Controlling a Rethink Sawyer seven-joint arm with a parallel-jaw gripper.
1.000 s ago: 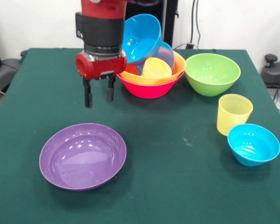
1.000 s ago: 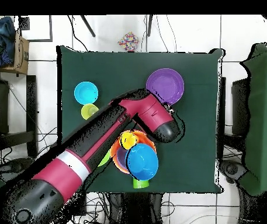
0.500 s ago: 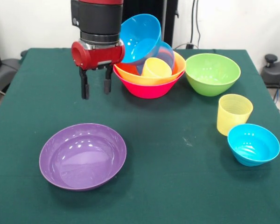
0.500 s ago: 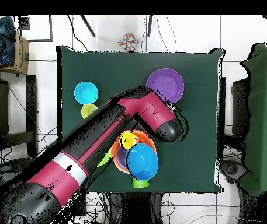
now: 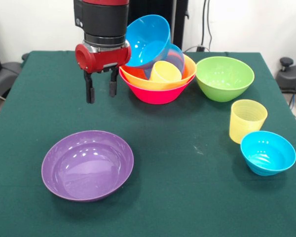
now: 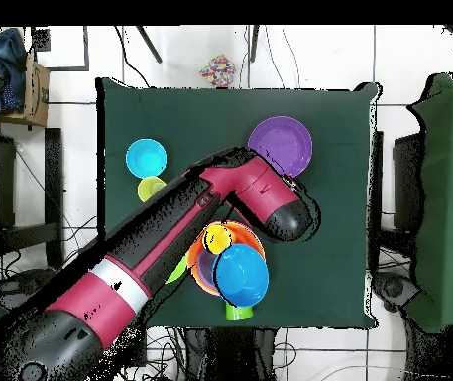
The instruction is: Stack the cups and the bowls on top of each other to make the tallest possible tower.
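Green table, hand open, empty, tower base possibly hidden.

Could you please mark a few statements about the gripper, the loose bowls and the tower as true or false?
1. The gripper is open and holds nothing. True.
2. The purple bowl sits on the tower. False: it lies alone on the table.
3. The pink bowl is lowest in the tower. True.
4. The ribbed pale yellow cup lies tipped over. False: it stands upright beside the small blue bowl.
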